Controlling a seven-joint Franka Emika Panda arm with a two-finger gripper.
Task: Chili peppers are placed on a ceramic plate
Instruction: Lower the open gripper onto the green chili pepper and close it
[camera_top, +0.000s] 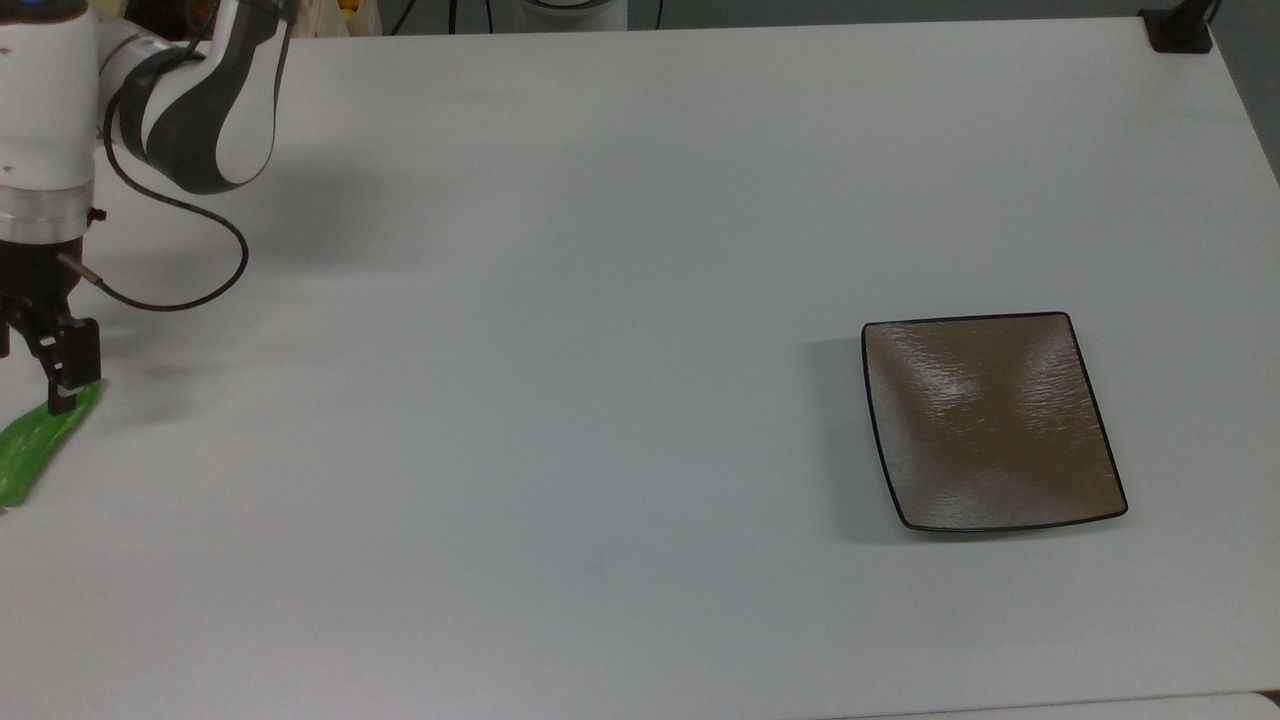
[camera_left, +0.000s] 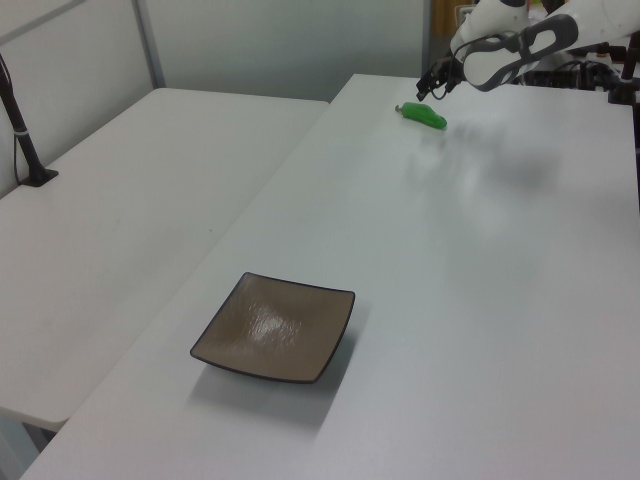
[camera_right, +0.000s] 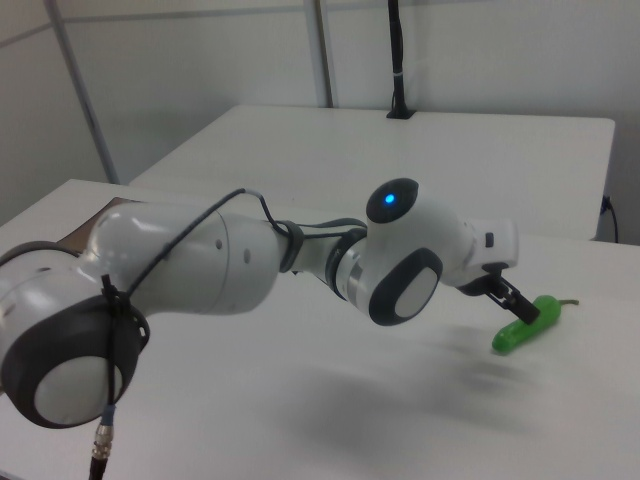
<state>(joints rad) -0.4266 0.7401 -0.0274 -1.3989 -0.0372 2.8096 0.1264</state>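
Black two-finger gripper (camera_top: 35, 385) low over the white table (camera_top: 620, 300) at the top view's far left, pointing down at a slant, fingers spread apart, one finger (camera_top: 62, 398) overlapping the upper end of the bright green, glossy, elongated chili pepper (camera_top: 35, 450); whether it touches the skin cannot be told. Above the gripper, a silver wrist ring and the white-and-grey Franka arm (camera_top: 190, 110), bent back toward the top view's upper left corner, with a thin black cable (camera_top: 200, 290) looping from the wrist out over the table. Pepper lying flat on the table, slanting from the gripper down toward the top view's left edge, not lifted. In the left view, gripper (camera_left: 430, 88) at the far end of the table, just above the pepper (camera_left: 425, 116), whose short stem points to the left view's left. In the right view, the bulky white arm (camera_right: 200, 270) stretching across the foreground, a blue light lit on one joint, gripper (camera_right: 512, 302) meeting the pepper (camera_right: 525, 323) near its middle, the thin curved stem sticking out toward the right view's right. Square, shallow, brown-tan glazed ceramic plate (camera_top: 990, 420) with rippled surface and thin dark rim well apart from gripper and pepper, on the top view's right half, bare; same plate (camera_left: 275, 327) nearest the camera in the left view. Second white table (camera_left: 130, 200) alongside, on the left view's left.
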